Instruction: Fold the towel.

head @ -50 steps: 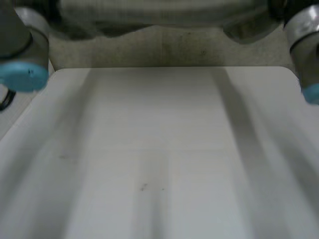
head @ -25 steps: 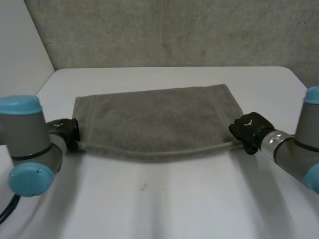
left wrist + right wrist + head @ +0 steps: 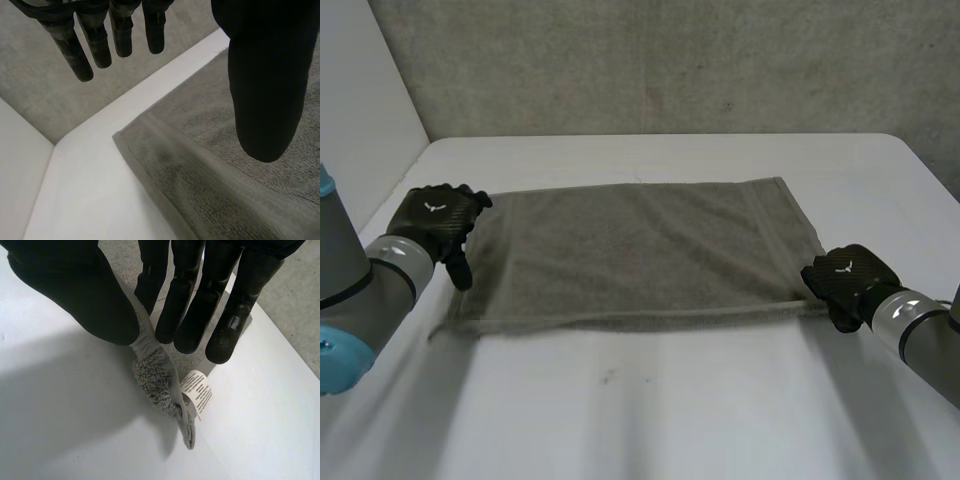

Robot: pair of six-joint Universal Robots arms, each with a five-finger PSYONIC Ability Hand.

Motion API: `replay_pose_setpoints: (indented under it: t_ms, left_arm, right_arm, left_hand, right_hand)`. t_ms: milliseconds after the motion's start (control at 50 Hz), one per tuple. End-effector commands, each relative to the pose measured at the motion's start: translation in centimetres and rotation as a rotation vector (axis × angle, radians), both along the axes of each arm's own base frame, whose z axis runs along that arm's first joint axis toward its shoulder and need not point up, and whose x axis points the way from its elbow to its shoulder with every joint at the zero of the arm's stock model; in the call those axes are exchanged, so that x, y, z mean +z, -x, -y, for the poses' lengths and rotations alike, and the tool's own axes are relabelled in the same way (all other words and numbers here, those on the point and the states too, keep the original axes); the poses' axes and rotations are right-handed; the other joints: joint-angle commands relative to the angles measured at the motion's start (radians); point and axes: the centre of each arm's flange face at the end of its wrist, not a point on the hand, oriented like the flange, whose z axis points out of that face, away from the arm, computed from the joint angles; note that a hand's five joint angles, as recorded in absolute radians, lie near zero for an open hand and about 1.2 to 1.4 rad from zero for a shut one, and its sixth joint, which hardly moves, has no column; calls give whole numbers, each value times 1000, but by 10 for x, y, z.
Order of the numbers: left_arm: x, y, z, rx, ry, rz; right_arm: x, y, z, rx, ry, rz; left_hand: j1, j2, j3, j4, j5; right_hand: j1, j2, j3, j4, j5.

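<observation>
Towel [image 3: 640, 250] lies spread flat on the table [image 3: 660, 420], long side across. It's soft terry, likely light and limp, so it will sag and drape when lifted, not slippery. The hemmed edges look a bit firmer, so the corners are the best place to pinch. Right hand [image 3: 848, 280] has the near right corner pinched between thumb and fingers, with the care label [image 3: 197, 392] sticking out just beyond the fingertips. Left hand [image 3: 438, 222] is open, fingers straight and thumb apart, holding nothing, at the left edge by the far corner. It needs its own corner pinch before any lift.
</observation>
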Motion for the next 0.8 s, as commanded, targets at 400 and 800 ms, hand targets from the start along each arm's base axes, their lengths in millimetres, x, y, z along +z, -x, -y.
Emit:
replay_pose_setpoints:
  t_ms: [400, 800]
  left_arm:
    - [-36, -13, -46, 43, -278, 75]
    - [-64, -27, -38, 86, -221, 47]
  right_arm:
    - [-9, 0, -2, 1, -23, -4]
    - [-12, 0, -4, 2, -34, -5]
  left_hand:
    - [228, 244, 243, 244, 244]
    - [319, 335, 334, 335, 336]
  right_hand:
    - [418, 219, 207, 199, 236]
    - [418, 219, 207, 199, 236]
